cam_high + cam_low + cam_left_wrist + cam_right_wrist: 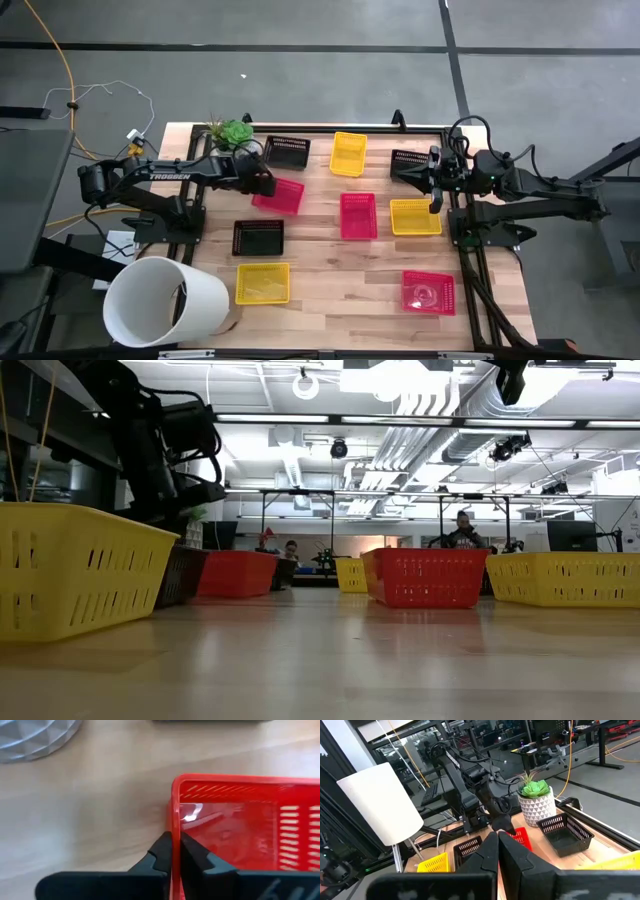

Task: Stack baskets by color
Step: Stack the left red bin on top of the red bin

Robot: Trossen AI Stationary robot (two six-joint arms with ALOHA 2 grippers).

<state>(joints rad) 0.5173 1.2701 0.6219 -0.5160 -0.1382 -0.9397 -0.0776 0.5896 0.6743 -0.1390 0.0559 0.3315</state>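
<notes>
We judge the step in hand to be picking up the pinkish-red basket (pixel 279 194) that lies toward the far left part of the table (pixel 330 305), just beside the potted plant (pixel 232 132) and a black basket (pixel 287 151). To do it well we would lift straight up until the basket's base clears the wood, keep it level so the thin wall does not twist out of the pinch, and carry it over a second pinkish-red basket (pixel 358 215) near the table's middle, lining up the long sides before lowering it in. A third pinkish-red basket (pixel 429 292) sits near the near right corner

The left gripper (pixel 175 851) is clenched on the basket's wall at a corner, one finger outside and one inside the rim, as the left wrist view shows. The basket appears to rest on the table; we cannot tell if it has begun to lift

The right gripper (pixel 498 851) is closed on nothing and waits above the right edge, by a yellow basket (pixel 415 216)
</notes>
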